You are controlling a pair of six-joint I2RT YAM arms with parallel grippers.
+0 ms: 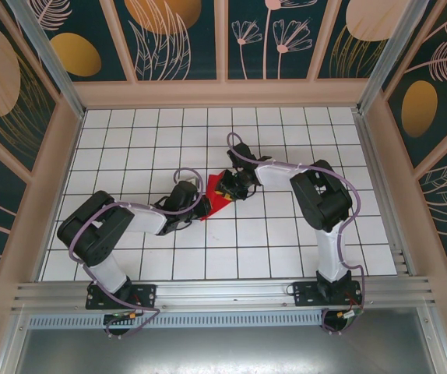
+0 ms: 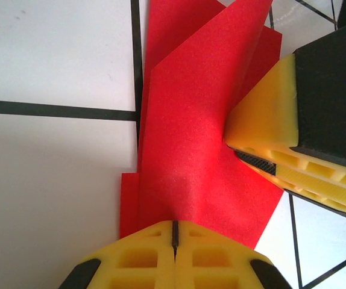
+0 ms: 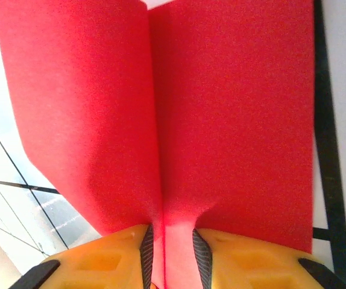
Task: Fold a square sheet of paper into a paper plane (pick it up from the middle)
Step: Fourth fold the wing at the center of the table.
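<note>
I see the square sheet of paper partly folded, creased, no dart yet; left fingers clamp it and right fingers are opening.

The left gripper pinched the creased red paper at bottom centre, the right gripper opening over it at mid right
</note>
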